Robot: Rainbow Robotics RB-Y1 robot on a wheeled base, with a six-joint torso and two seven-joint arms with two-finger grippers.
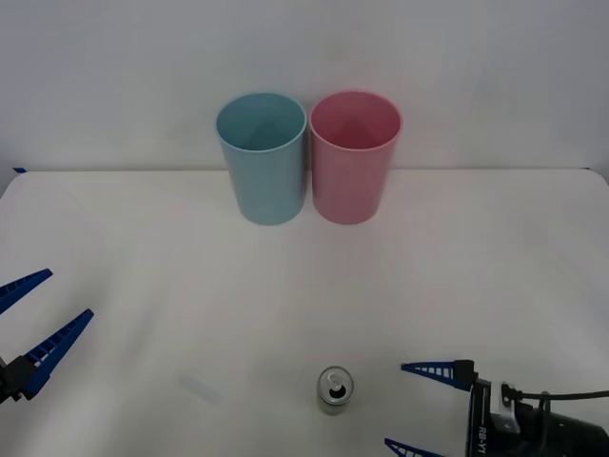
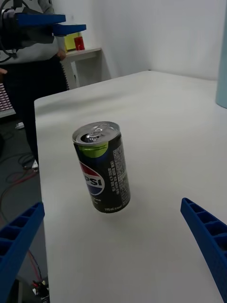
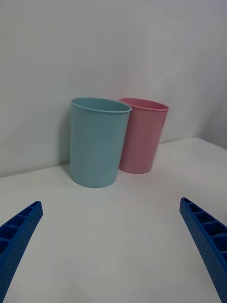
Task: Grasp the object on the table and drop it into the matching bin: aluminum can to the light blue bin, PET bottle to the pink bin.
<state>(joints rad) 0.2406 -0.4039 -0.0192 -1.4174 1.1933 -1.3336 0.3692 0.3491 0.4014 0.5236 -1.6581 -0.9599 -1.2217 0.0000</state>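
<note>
Right gripper (image 1: 426,409) low beside can (image 1: 335,389), jaws spread.

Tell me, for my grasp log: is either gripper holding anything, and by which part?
Nothing is held. The open right gripper is beside the upright aluminum can; the left gripper is open too.

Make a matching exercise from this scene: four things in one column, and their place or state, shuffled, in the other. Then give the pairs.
Things:
1. aluminum can
2. light blue bin
3. pink bin
4. right pincer

Place or state:
A. far side of the table, on the robot's right of its twin
B. open, level with the can on its right
C. upright near the table's near edge
D. far side, on the robot's left of its twin

Pairs: 1-C, 2-D, 3-A, 4-B
</note>
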